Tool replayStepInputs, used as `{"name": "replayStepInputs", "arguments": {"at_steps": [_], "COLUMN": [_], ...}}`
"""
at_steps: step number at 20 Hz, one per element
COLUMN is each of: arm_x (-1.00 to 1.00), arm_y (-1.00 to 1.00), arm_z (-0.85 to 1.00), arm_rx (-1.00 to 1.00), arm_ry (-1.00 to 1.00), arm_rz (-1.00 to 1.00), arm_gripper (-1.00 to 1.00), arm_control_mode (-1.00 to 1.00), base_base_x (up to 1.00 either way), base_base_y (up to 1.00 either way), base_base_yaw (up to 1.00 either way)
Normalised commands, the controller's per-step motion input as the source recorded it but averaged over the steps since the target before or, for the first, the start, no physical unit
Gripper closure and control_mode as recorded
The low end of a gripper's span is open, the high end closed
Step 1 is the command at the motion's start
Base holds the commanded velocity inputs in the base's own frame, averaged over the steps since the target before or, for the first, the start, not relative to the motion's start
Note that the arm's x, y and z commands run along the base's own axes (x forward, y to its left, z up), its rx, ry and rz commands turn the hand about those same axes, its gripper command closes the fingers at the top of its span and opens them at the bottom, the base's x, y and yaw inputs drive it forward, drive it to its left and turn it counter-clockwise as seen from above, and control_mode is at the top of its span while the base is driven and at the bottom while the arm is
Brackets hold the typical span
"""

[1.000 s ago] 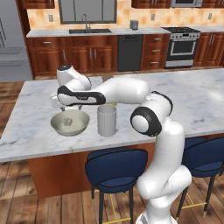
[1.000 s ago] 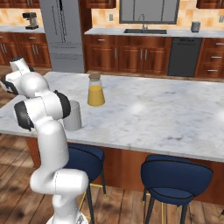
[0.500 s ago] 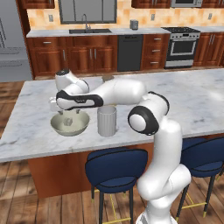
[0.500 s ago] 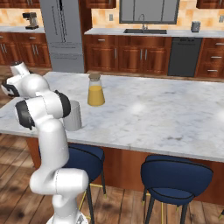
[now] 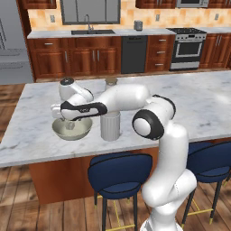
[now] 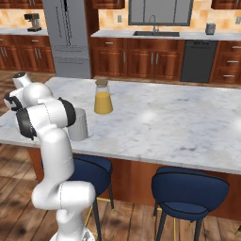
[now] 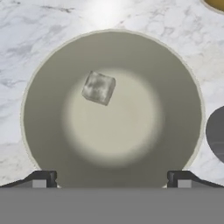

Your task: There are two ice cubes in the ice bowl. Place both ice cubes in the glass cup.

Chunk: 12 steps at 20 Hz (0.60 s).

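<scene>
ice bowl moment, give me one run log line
phase: over ice bowl | gripper: open, empty | bowl holds: one clear ice cube | glass cup: beside bowl

Claw (image 7: 112,181) fingers spread wide over ice bowl (image 7: 48,144) — straight drop is free, one clear cube (image 7: 98,88) off-centre inside. Glass cup (image 5: 110,126) stands just beside bowl; juice bottle (image 6: 103,96) behind. Rest of surface (image 5: 198,103) bare.

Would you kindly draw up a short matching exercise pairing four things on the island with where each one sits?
1. ice cube
2. glass cup
3. juice bottle
4. gripper

a. directly above the bowl
b. on the counter right beside the ice bowl
c. inside the bowl
d. on the counter beyond the cup

Pairs: 1-c, 2-b, 3-d, 4-a
</scene>
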Motion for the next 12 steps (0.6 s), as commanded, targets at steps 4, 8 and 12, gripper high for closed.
{"name": "replayStepInputs", "arguments": {"at_steps": [4, 8, 12], "arm_x": [0.25, 0.35, 0.21], "arm_y": [0.17, 0.17, 0.06], "arm_z": [-0.1, -0.14, -0.11], "arm_rx": [0.03, 0.0, 0.0], "arm_ry": [-0.01, 0.0, 0.02], "arm_rz": [-0.08, -0.09, -0.06], "arm_gripper": [-1.0, -1.0, -1.0], "arm_control_mode": [-1.0, -1.0, -1.0], "base_base_x": [0.0, 0.0, 0.0], "base_base_y": [0.0, 0.0, 0.0], "base_base_yaw": [0.0, 0.0, 0.0]}}
